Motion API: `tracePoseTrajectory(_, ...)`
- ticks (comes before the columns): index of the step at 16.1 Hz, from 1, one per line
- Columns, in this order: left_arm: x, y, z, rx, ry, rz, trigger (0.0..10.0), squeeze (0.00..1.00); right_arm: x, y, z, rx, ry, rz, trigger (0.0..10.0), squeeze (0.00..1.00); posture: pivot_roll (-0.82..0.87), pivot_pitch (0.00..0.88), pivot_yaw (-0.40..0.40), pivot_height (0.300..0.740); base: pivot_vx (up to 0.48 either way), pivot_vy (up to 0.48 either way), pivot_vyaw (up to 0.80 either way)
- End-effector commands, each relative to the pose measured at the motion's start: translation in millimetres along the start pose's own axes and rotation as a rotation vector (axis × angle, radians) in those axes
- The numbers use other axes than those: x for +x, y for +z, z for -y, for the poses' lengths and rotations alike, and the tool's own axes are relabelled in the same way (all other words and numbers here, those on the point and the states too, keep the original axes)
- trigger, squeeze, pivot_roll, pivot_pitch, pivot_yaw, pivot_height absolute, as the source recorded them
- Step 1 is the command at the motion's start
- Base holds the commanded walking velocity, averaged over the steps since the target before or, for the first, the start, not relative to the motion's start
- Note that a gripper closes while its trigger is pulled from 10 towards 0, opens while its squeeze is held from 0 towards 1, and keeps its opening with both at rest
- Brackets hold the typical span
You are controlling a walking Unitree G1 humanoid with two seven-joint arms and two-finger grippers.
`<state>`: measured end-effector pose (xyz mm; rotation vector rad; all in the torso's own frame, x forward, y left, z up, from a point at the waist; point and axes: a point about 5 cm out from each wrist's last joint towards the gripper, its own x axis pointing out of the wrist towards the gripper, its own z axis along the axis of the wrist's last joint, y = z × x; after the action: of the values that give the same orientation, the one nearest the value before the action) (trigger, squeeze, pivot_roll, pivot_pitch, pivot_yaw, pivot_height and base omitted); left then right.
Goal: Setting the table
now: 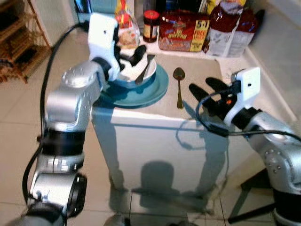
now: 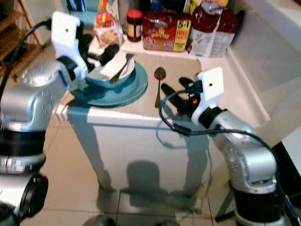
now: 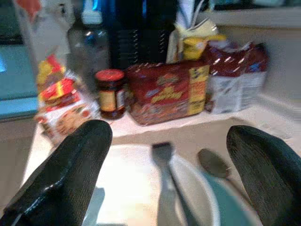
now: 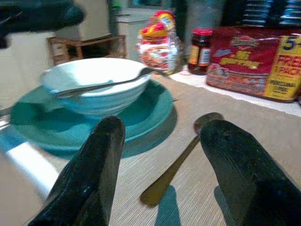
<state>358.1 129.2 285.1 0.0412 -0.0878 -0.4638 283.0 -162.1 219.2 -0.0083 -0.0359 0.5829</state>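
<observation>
A white bowl (image 1: pixel 149 74) stands on a teal plate (image 1: pixel 153 92) at the table's front left corner. A silver fork (image 1: pixel 145 69) lies across the bowl, its handle over the rim. My left gripper (image 1: pixel 130 57) hovers over the bowl, open, its fingers (image 3: pixel 70 165) spread to either side of the fork (image 3: pixel 167 183). To the right of the plate a dark metal spoon (image 1: pixel 179 89) lies on the beige mat (image 1: pixel 207 66). My right gripper (image 1: pixel 201 84) sits low over the mat just right of the spoon (image 4: pixel 176 167), open and holding nothing.
Along the back of the table stand a snack bag (image 1: pixel 126 26), a red-lidded jar (image 1: pixel 151 26), a red food package (image 1: pixel 183 30) and a dark red bag (image 1: pixel 230 28). A wooden shelf (image 1: pixel 19 42) stands at the left over tiled floor (image 1: pixel 155 207).
</observation>
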Motion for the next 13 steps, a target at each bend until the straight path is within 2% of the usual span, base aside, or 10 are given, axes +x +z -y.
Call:
tracePoseTrajectory(1,3.0,4.5,-2.3,-0.024,-0.023,0.008,10.0,1.00,-5.3,5.7,2.1,-0.008,0.009,0.008,10.0,0.00,-0.03,0.075,-0.024,0.740,0.000,0.000,0.00)
tracePoseTrajectory(4,15.3,-1.6,-6.0,-0.141,-0.088,-0.052,10.0,1.00,-8.9,6.3,4.6,-0.002,0.038,-0.015,10.0,0.00,-0.04,0.077,-0.022,0.740,0.000,0.000,0.00)
tracePoseTrajectory(6,22.4,-7.7,-12.8,-0.178,-0.066,-0.096,10.0,1.00,-10.4,5.7,4.7,-0.003,0.050,-0.028,10.0,0.00,-0.04,0.077,-0.022,0.740,0.000,0.000,0.00)
tracePoseTrajectory(7,26.9,-12.4,-21.5,-0.189,-0.025,-0.120,10.0,1.00,-12.0,5.1,3.5,0.000,0.069,-0.040,10.0,0.00,-0.05,0.077,-0.022,0.740,0.000,0.000,0.00)
tracePoseTrajectory(8,29.4,-15.3,-26.6,-0.224,-0.008,-0.133,10.0,0.25,-13.6,4.4,2.2,0.004,0.087,-0.051,10.0,0.00,-0.05,0.077,-0.022,0.740,0.000,0.000,0.00)
tracePoseTrajectory(9,30.2,-16.2,-27.1,-0.242,-0.014,-0.138,10.0,0.00,-14.3,4.0,1.9,0.004,0.093,-0.057,10.0,0.00,-0.05,0.077,-0.022,0.740,0.000,0.000,0.00)
tracePoseTrajectory(13,35.8,-22.1,-23.5,-0.272,-0.101,-0.193,10.0,0.00,-19.7,3.5,1.5,-0.006,0.135,-0.094,10.0,0.00,-0.06,0.078,-0.026,0.740,0.000,0.000,0.00)
